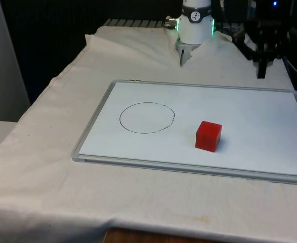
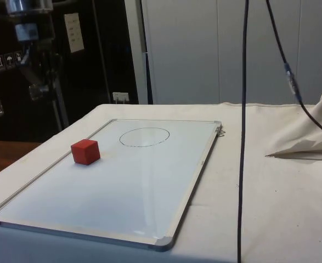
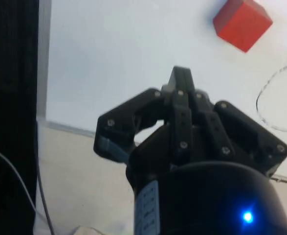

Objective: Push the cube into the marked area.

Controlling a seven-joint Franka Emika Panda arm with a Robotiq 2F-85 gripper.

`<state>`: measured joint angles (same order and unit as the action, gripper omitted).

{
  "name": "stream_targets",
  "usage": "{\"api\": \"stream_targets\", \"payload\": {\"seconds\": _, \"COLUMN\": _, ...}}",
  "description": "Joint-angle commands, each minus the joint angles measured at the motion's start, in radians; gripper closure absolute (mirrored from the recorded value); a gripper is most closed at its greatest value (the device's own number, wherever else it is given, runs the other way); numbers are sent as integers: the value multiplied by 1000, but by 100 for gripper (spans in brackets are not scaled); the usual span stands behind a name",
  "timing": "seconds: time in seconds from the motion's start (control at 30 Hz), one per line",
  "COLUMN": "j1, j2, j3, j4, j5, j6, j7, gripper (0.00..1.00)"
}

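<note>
The red cube [image 1: 208, 135] sits on the whiteboard [image 1: 259, 157] right of centre in the front view, well apart from the drawn circle [image 1: 146, 118] to its left and outside it. In the wrist view the gripper [image 3: 181, 78] has its fingers pressed together over the board, the cube [image 3: 242, 23] near the frame's upper right. The whiteboard lies on the white cloth [image 1: 42, 172].
</note>
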<state>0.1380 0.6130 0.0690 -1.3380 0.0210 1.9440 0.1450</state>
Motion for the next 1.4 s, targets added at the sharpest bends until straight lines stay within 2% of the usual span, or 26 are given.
{"api": "stream_targets", "payload": {"seconds": 0.0, "j1": -2, "j2": 13, "j3": 2, "j4": 6, "j5": 7, "j6": 11, "j7": 2, "gripper": 100}}
{"api": "stream_targets", "payload": {"seconds": 0.2, "j1": -6, "j2": 64, "j3": 2, "j4": 19, "j5": 19, "j6": 62, "j7": 2, "gripper": 100}}
{"api": "stream_targets", "payload": {"seconds": 0.23, "j1": -3, "j2": 50, "j3": 0, "j4": 9, "j5": 12, "j6": 60, "j7": 0, "gripper": 100}}
{"api": "stream_targets", "payload": {"seconds": 0.47, "j1": -8, "j2": 123, "j3": 3, "j4": 42, "j5": 28, "j6": 106, "j7": 7, "gripper": 100}}
{"api": "stream_targets", "payload": {"seconds": 0.9, "j1": -9, "j2": 174, "j3": -6, "j4": 41, "j5": 24, "j6": 120, "j7": 9, "gripper": 100}}
{"api": "stream_targets", "payload": {"seconds": 1.17, "j1": -9, "j2": 222, "j3": -9, "j4": 41, "j5": 24, "j6": 164, "j7": 10, "gripper": 100}}
{"api": "stream_targets", "payload": {"seconds": 1.37, "j1": -18, "j2": 260, "j3": -13, "j4": 46, "j5": 28, "j6": 197, "j7": 9, "gripper": 100}}
